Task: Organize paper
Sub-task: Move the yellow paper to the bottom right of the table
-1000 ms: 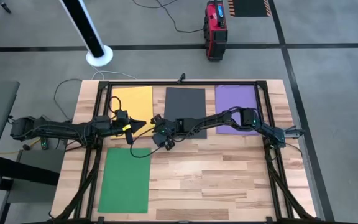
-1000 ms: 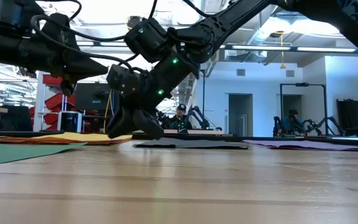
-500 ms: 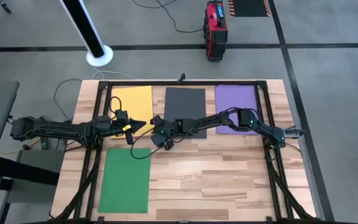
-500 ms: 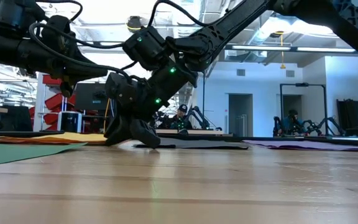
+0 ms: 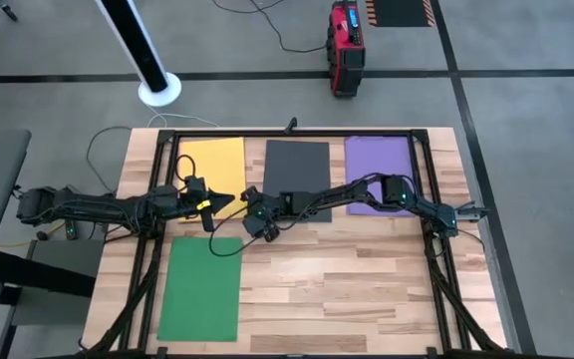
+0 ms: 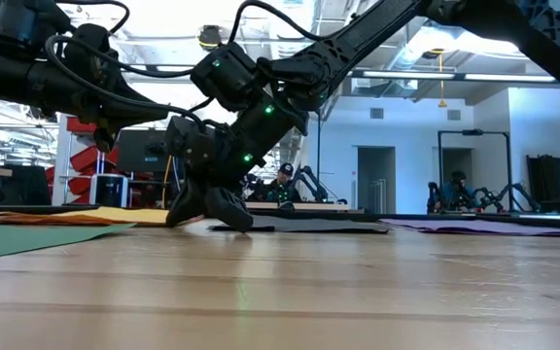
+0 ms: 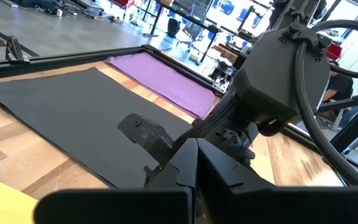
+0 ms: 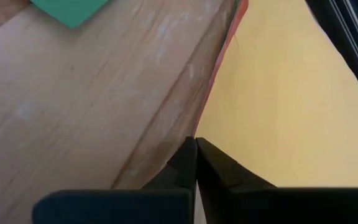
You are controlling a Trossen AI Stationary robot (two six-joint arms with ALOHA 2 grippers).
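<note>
Wood table (image 5: pixel 367 289), yellow (image 5: pixel 215 165), dk grey (image 5: pixel 297 172), purple (image 5: pixel 377 165), green sheets (image 5: pixel 200 287)

My left gripper (image 5: pixel 229 200) is fully closed, arm extended low. My right gripper (image 5: pixel 258 227) is fully closed, wrist pitched downward, fingertips at table level.

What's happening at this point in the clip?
Two robot arms are sorting coloured paper. The right gripper, fingers shut, is pressed down on the table at the near corner of the yellow sheet. The left gripper, also shut, sits close beside it. The dark grey, purple and green sheets lie flat, apart.
</note>
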